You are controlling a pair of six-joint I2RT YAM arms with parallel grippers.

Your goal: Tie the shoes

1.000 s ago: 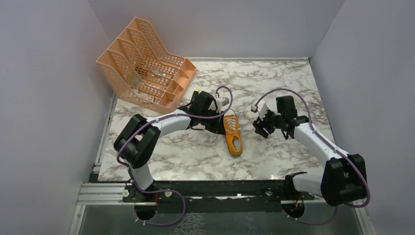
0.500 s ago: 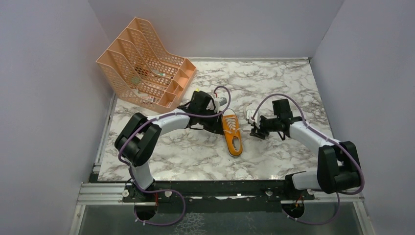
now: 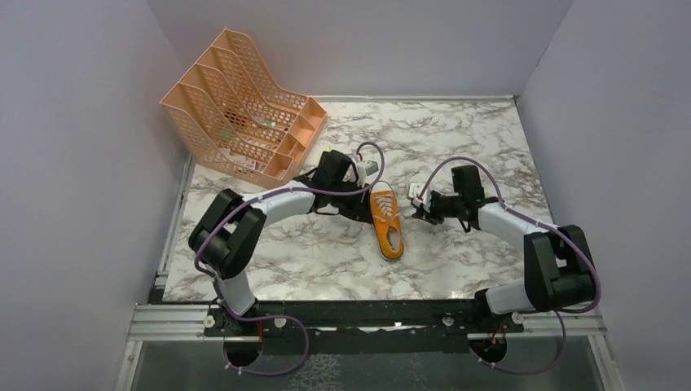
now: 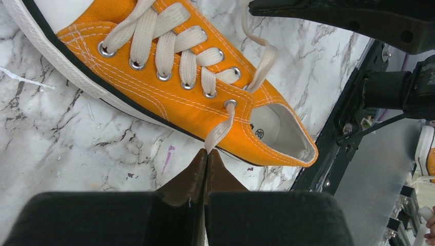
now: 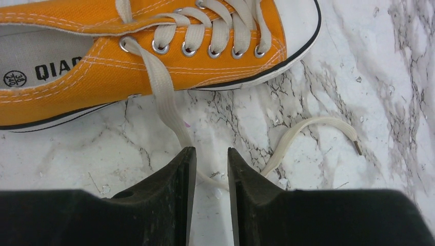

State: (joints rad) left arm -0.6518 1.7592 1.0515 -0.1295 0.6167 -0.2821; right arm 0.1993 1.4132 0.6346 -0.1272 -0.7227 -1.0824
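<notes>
The orange sneaker [image 3: 387,220] lies on the marble table, toe towards the far edge; it also shows in the left wrist view [image 4: 169,87] and the right wrist view [image 5: 102,72]. My left gripper [image 4: 206,154] sits at the shoe's left side, shut on the left white lace [image 4: 219,130] just below the top eyelet. My right gripper [image 5: 211,154] is at the shoe's right side, low over the table, open with a narrow gap. The right white lace [image 5: 164,97] runs from the top eyelet down between its fingers and curls out to the right [image 5: 313,128].
An orange mesh file organiser [image 3: 240,106] stands at the back left. Grey walls close the table on three sides. The black rail [image 3: 367,314] runs along the near edge.
My right gripper has moved left and down towards the shoe's right side, over the loose lace. The left gripper and the shoe have hardly moved.
</notes>
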